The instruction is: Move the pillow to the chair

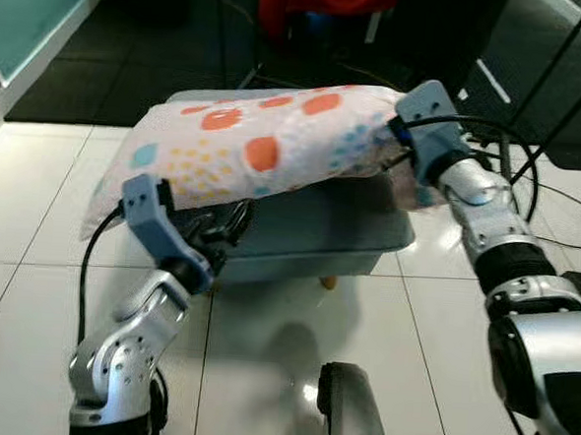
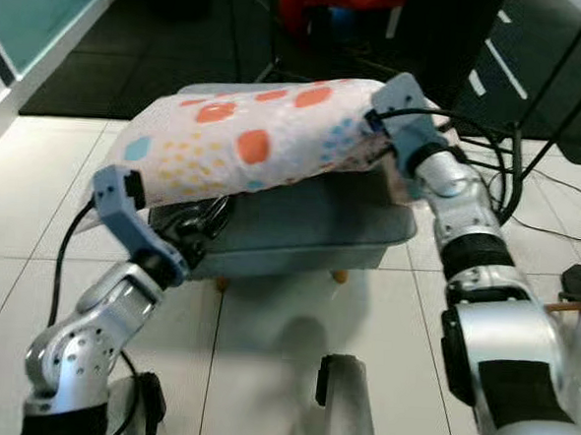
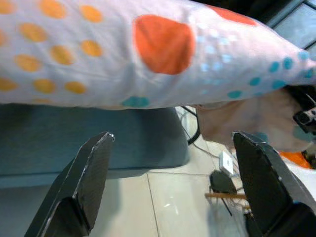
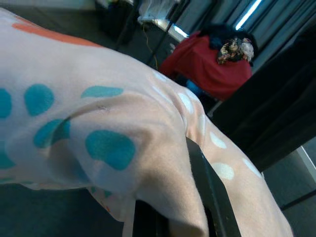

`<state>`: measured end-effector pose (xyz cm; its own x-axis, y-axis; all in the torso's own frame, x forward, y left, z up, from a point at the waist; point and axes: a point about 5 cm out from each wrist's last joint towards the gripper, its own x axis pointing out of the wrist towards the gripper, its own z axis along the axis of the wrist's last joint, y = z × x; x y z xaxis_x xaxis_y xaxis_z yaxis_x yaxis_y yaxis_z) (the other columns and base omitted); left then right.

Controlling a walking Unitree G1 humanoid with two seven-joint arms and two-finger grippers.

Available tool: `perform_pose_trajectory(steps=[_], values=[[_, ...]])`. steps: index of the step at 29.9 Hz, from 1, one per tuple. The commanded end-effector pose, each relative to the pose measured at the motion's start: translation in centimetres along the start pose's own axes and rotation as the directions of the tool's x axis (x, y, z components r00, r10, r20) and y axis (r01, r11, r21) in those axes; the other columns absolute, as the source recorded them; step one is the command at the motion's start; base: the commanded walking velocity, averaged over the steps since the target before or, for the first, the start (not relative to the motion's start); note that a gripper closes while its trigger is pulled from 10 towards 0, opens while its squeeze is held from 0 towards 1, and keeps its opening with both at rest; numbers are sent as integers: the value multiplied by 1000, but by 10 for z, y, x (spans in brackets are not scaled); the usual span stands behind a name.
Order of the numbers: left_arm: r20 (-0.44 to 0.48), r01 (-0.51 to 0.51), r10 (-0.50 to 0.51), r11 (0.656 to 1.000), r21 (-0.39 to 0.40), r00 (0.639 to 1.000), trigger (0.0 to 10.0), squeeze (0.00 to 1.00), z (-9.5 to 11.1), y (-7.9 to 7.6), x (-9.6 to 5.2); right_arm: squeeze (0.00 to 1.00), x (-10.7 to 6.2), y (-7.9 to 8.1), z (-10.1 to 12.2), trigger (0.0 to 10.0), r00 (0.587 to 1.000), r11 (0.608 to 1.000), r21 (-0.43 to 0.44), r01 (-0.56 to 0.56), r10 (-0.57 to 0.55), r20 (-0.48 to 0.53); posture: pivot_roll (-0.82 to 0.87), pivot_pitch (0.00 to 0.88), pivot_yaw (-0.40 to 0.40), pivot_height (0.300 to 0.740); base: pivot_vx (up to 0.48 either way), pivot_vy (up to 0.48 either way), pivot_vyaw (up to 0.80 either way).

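The white pillow (image 1: pixel 255 146) with orange and teal dots lies across the top of the grey-blue chair (image 1: pixel 319 229), its left end hanging past the seat edge. My right gripper (image 1: pixel 398 145) is shut on the pillow's right end; in the right wrist view the fabric (image 4: pixel 98 123) bunches around one black finger (image 4: pixel 207 187). My left gripper (image 1: pixel 221 228) sits low at the chair's front left, just under the pillow. It is open, with both fingers (image 3: pixel 94 168) spread wide and nothing between them, the pillow (image 3: pixel 163 49) above them.
Black cables (image 1: pixel 529 183) loop on the white tiles right of the chair. A red object (image 1: pixel 323 3) and dark stands sit behind it on a dark mat. A teal wall (image 1: pixel 27 4) runs at the far left. Open tile floor lies in front.
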<state>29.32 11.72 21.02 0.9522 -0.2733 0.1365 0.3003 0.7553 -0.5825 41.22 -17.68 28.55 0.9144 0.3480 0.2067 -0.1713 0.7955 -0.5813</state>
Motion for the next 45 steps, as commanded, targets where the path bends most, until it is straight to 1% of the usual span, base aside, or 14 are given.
perform_pose_trajectory(steps=[1,2,10,14,16,19,20,21,22,23,25,26,29,45], values=[[-66,24,-22,999,34,998,10000,0,-20,-6,1,0,2,3,10,0,997,999,42,14,-17,69,-178,69,7,450,0,0,0],[-75,57,-48,991,119,996,10000,922,-20,-9,2,0,3,14,9,0,997,998,59,1,-5,74,-175,63,9,450,0,0,0],[11,-10,11,999,-48,1000,10000,1000,-6,0,8,0,5,36,10,0,995,993,109,-36,26,93,-168,57,13,450,0,0,0],[17,-33,30,970,240,999,10000,1000,-5,2,7,0,5,38,10,0,994,992,112,-50,39,102,-173,58,17,450,0,0,0],[51,-15,-30,714,700,998,10000,1000,-4,-1,6,0,2,39,11,0,992,990,120,-73,59,111,-175,60,18,450,0,0,0],[70,-20,-59,610,792,996,10000,1000,-3,-2,6,0,1,40,12,0,991,989,124,-80,66,115,-175,60,19,450,0,0,0],[26,34,-138,415,909,990,10000,0,-8,-7,6,0,1,39,13,0,990,988,130,-85,70,119,-175,63,18,450,0,0,0],[-34,83,-197,246,966,980,10000,0,-15,-9,6,0,0,39,13,0,990,987,135,-87,71,122,-176,63,19,450,0,0,0],[-34,83,-197,246,966,980,10000,0,-15,-9,6,0,0,39,13,0,990,987,135,-87,71,122,-176,63,19,450,0,0,0],[-73,96,-253,79,992,965,10000,0,-20,-12,6,0,0,39,14,0,990,986,141,-89,71,125,-177,67,20,450,0,0,0],[-73,96,-253,79,992,965,10000,0,-20,-12,6,0,0,39,14,0,990,986,141,-89,71,125,-177,67,20,450,0,0,0],[-101,83,-320,-68,994,942,10000,0,-24,-16,6,0,0,39,15,0,989,985,148,-91,72,128,-176,67,21,450,0,0,0],[-228,130,-355,-279,951,906,10000,0,-38,-11,11,0,-1,41,17,0,988,981,163,-100,78,136,-178,73,28,450,0,0,0],[-218,125,-134,-493,861,967,10000,0,-38,52,43,0,-5,42,27,0,978,971,189,-146,114,173,-194,104,39,450,0,0,0]])
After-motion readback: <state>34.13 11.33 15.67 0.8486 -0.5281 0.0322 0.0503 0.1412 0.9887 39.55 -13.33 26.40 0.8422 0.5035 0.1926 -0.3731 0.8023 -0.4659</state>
